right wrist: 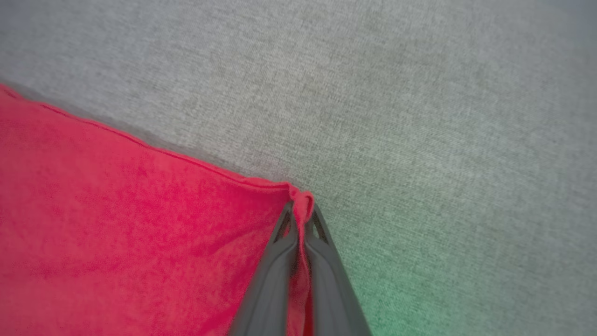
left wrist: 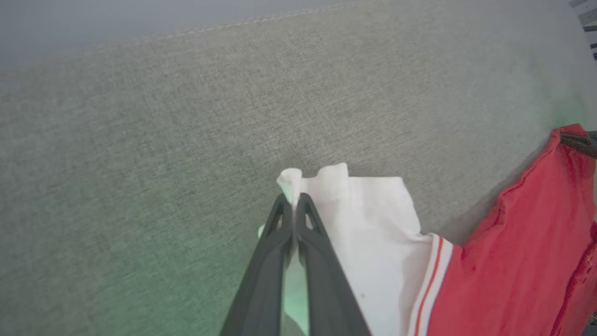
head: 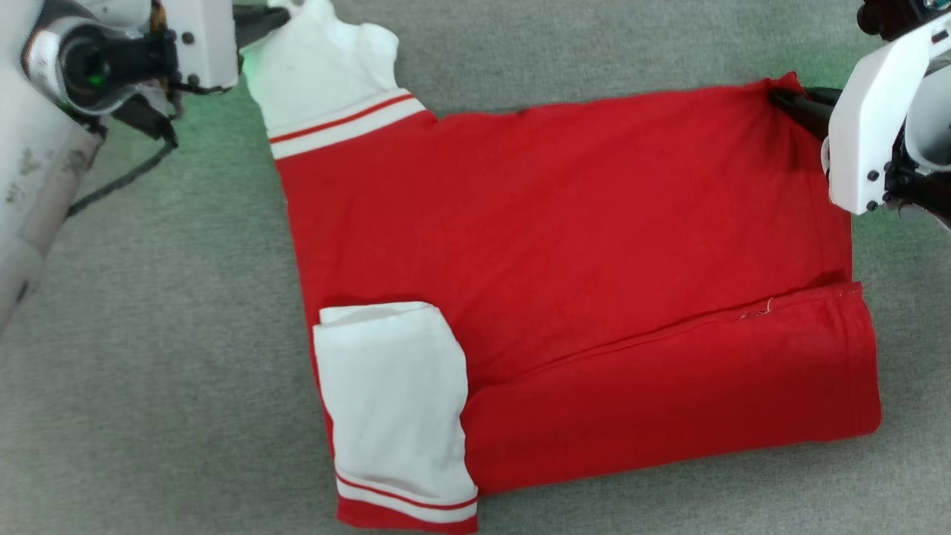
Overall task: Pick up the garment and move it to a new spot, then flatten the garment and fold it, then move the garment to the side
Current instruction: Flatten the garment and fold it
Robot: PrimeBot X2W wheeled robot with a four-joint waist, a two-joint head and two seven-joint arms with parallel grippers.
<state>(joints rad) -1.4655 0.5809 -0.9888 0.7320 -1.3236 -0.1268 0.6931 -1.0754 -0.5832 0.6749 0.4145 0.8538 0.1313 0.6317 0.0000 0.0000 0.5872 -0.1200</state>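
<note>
Between left gripper [left wrist: 294, 201] tips: I pinch the garment [head: 565, 245] by its white sleeve [left wrist: 368, 224].
Between right gripper [right wrist: 303, 212] tips: red corner [right wrist: 304, 199], clamped.
Garment: spread, partly folded, between both grips.
Handling: I judge it soft, light and limp; corners hold best.

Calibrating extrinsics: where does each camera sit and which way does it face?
Head: on head, looking down at the garment on grey cloth; left gripper upper left, right gripper upper right.
Left wrist: along its jaws, shut on the white sleeve.
Right wrist: along its jaws, shut on a red corner.
Shared: head and left wrist both show that sleeve.
</note>
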